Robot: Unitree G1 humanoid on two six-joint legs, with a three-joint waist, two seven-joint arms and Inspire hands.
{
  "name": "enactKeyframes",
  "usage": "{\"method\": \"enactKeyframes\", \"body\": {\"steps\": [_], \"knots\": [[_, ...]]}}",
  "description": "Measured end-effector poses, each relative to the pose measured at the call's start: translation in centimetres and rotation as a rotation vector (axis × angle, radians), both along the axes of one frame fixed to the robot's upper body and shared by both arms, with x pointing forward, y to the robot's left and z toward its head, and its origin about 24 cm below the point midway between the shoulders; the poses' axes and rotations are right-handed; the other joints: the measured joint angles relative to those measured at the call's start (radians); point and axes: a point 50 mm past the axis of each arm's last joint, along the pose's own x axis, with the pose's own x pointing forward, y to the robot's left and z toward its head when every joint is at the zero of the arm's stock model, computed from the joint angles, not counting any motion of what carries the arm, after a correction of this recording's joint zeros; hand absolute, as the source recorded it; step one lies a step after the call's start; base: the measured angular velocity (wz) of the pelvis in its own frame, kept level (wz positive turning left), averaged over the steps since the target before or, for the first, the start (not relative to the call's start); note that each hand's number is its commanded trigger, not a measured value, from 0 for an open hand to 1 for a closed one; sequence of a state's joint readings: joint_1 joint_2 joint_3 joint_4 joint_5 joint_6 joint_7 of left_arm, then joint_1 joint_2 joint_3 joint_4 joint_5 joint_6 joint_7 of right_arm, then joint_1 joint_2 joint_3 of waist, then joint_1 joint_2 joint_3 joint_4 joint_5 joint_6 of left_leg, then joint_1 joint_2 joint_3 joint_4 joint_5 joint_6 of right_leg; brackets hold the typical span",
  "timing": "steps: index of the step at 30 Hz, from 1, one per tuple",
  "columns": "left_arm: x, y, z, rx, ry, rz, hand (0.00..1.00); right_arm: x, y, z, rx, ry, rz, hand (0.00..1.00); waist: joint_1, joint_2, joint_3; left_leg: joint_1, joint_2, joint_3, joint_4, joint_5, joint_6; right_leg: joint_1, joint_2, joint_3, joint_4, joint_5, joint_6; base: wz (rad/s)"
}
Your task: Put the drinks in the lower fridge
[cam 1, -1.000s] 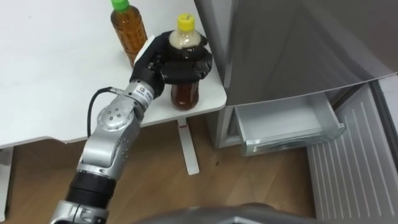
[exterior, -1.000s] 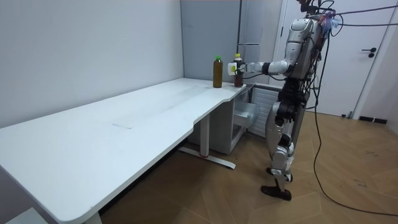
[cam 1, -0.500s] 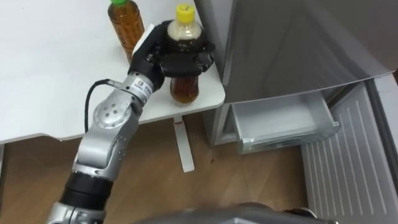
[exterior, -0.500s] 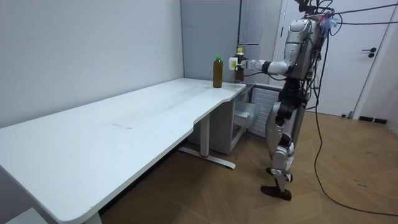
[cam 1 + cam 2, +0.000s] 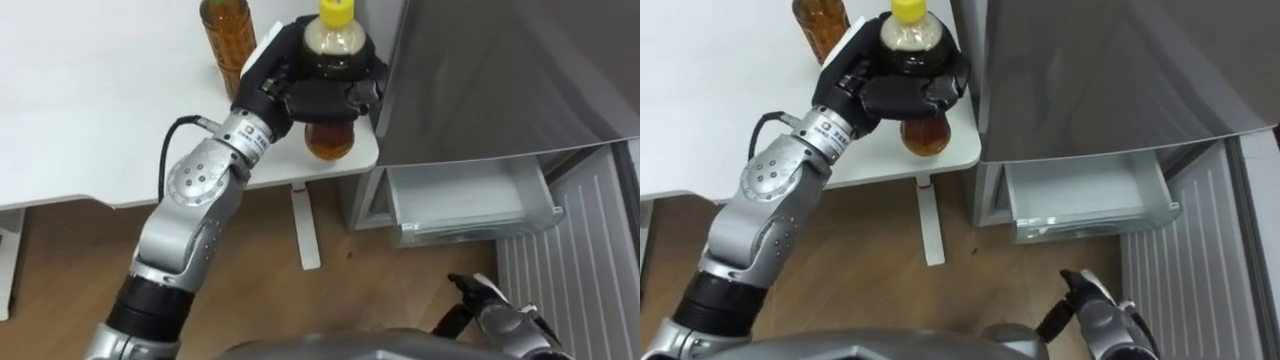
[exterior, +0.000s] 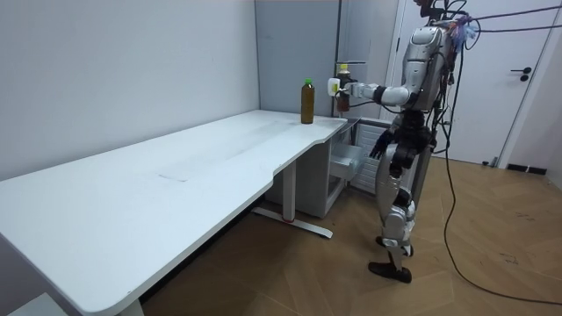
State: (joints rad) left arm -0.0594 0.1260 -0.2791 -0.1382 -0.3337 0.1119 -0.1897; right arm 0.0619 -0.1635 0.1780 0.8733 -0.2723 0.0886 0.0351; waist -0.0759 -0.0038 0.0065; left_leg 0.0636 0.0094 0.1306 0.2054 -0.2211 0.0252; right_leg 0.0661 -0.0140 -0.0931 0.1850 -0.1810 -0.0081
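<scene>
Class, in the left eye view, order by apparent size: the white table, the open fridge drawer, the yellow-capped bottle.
Largest first:
white table
open fridge drawer
yellow-capped bottle, partly covered by the left hand

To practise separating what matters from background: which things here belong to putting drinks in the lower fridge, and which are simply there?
Belongs to the job:
yellow-capped bottle, gripped by the left hand
green-capped bottle, standing on the table
open lower fridge drawer
right hand, open and moving up

Just there:
white table
room door
</scene>
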Motion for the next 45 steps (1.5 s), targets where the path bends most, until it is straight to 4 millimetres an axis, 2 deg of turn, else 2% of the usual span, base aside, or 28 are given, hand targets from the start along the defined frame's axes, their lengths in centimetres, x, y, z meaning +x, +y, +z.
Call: {"method": "enactKeyframes", "body": {"steps": [3, 6, 10, 17, 21, 28, 31, 40, 45], "knots": [[-0.3, -0.4, -0.1, -0.064, 0.026, -0.030, 1.00, 2.0, 2.7, 1.1, 0.140, -0.123, 0.024, 0.00, 0.000, 0.001, -0.0003, 0.005, 0.001, -0.002, 0.000, 0.000, 0.000, 0.005, -0.001, -0.004, 0.000, 0.000, 0.000, 0.00], [-0.7, -0.3, -0.5, -0.084, 0.045, -0.051, 1.00, 2.6, 5.4, 1.7, 0.262, -0.156, 0.080, 0.00, 0.002, 0.001, -0.0002, 0.012, 0.002, -0.003, 0.000, 0.000, 0.000, 0.014, -0.001, -0.011, -0.001, 0.000, 0.000, 0.04], [-1.1, -0.1, -1.1, -0.085, 0.065, -0.054, 1.00, 2.7, 6.9, 2.1, 0.343, -0.163, 0.116, 0.00, 0.001, 0.001, 0.0000, 0.010, -0.001, -0.004, 0.002, 0.000, 0.000, 0.017, -0.004, -0.020, 0.001, 0.000, 0.000, 0.03], [-2.0, -0.1, -1.7, -0.210, 0.128, -0.097, 1.00, 3.7, 7.6, 4.0, 0.443, -0.234, 0.165, 0.00, -0.001, 0.003, 0.0009, 0.008, 0.002, -0.004, 0.008, 0.000, 0.000, 0.020, -0.004, -0.020, 0.002, 0.000, 0.000, 0.01], [-2.8, 0.0, -2.3, -0.293, 0.171, -0.126, 1.00, 3.6, 8.3, 4.7, 0.554, -0.245, 0.159, 0.00, 0.004, 0.002, 0.0017, 0.011, 0.002, -0.003, 0.008, 0.000, 0.000, 0.019, -0.003, -0.016, 0.003, 0.000, 0.000, 0.00], [-3.4, 0.3, -2.8, -0.285, 0.184, -0.158, 1.00, 3.7, 9.0, 5.2, 0.647, -0.242, 0.176, 0.00, 0.012, -0.015, 0.0109, -0.003, 0.001, -0.001, 0.016, -0.001, 0.001, 0.008, -0.004, -0.021, 0.007, 0.000, 0.000, 0.00], [-3.6, 0.3, -3.1, -0.288, 0.194, -0.159, 1.00, 3.8, 9.0, 5.4, 0.668, -0.246, 0.180, 0.00, 0.025, -0.017, 0.0109, -0.021, 0.001, 0.001, 0.020, 0.000, 0.001, -0.015, -0.004, -0.020, 0.020, 0.000, 0.000, -0.02], [-4.6, 1.0, -4.6, -0.272, 0.259, -0.140, 1.00, 3.7, 8.4, 5.5, 0.721, -0.236, 0.155, 0.00, 0.028, -0.022, 0.0095, -0.021, 0.004, -0.002, 0.020, -0.001, 0.001, -0.014, -0.004, -0.021, 0.020, 0.000, 0.000, 0.00], [-5.2, 1.3, -5.2, -0.260, 0.281, -0.157, 1.00, 3.8, 8.3, 6.0, 0.749, -0.232, 0.200, 0.00, 0.028, -0.023, 0.0090, -0.027, 0.004, -0.003, 0.025, -0.001, 0.001, -0.016, -0.011, -0.035, 0.021, 0.000, 0.000, 0.02]]}}
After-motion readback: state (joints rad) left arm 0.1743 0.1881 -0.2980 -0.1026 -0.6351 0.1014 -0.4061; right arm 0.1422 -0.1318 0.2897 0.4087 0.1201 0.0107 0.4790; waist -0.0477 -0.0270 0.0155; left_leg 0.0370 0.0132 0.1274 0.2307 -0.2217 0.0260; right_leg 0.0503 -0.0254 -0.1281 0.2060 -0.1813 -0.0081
